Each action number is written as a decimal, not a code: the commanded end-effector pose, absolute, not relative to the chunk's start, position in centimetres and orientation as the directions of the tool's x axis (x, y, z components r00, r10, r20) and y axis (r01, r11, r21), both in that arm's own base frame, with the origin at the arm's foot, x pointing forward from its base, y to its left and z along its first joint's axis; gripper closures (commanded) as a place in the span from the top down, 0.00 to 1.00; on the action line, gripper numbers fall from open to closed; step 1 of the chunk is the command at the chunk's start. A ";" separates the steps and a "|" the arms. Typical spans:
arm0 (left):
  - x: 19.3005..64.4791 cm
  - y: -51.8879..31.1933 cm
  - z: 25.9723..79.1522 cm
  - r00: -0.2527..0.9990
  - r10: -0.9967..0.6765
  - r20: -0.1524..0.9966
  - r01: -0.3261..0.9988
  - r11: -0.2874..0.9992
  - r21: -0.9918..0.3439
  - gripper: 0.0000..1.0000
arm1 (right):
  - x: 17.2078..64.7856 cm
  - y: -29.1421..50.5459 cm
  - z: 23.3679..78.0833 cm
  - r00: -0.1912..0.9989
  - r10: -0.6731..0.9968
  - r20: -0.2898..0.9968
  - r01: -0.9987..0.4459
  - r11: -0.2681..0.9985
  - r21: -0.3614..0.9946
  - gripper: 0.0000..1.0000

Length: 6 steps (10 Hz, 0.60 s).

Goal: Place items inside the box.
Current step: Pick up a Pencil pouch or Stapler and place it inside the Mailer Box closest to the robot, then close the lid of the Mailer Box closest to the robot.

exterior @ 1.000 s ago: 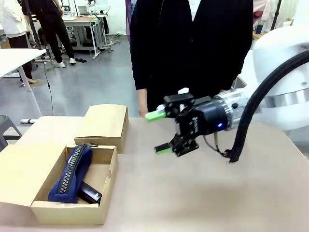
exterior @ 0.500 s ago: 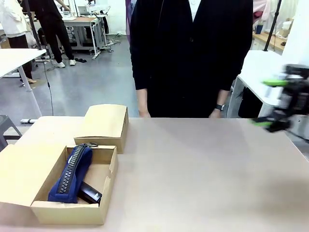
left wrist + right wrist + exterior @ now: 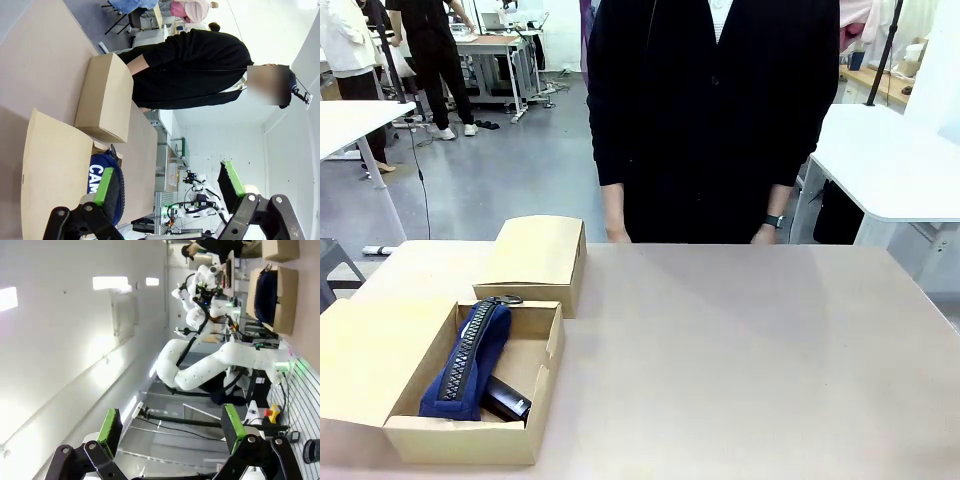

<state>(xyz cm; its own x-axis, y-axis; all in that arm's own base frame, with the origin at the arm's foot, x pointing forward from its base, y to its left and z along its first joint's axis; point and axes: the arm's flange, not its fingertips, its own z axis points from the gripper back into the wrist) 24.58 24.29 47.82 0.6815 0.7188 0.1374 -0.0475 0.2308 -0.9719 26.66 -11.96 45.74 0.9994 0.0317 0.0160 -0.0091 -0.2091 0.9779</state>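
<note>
Two items lie in the open box [image 3: 545, 372]: the navy case [image 3: 468, 362] on top, hiding most of a black thing [image 3: 506, 399] too covered to name. Left gripper [image 3: 170, 185] and right gripper [image 3: 171, 426] both show fingers spread apart, empty.

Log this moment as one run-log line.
box: open, near left of table | in box: navy pencil case, black item under it | left tool: open, empty | right tool: open, empty | person: standing at far side

Both grippers, the left gripper [image 3: 167, 186] and right gripper [image 3: 171, 429], have black linkages, silver screws and green pads [image 3: 231, 178].
</note>
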 end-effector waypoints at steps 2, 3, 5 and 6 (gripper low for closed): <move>24.6 24.3 47.9 0.678 0.719 0.155 -0.018 0.227 -0.974 1.00 | 26.9 -9.9 47.1 0.992 0.127 0.014 0.008 -0.170 0.985 1.00; 24.6 24.3 47.9 0.678 0.719 0.155 -0.018 0.227 -0.974 1.00 | 26.9 -9.9 47.1 0.992 0.127 0.014 0.008 -0.170 0.985 1.00; 24.6 24.3 47.9 0.678 0.719 0.155 -0.018 0.227 -0.974 1.00 | 26.9 -9.9 47.1 0.992 0.127 0.014 0.008 -0.170 0.985 1.00; 24.6 24.3 47.9 0.678 0.719 0.155 -0.018 0.227 -0.974 1.00 | 26.9 -9.9 47.1 0.992 0.127 0.014 0.008 -0.170 0.985 1.00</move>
<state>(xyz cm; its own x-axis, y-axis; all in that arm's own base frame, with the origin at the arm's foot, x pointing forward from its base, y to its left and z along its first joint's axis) 24.59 24.29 47.81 0.6815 0.7188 0.1372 -0.0476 0.2306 -0.9719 27.10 -9.53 46.71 0.9923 0.1190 0.0332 -0.0104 -0.1875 0.9822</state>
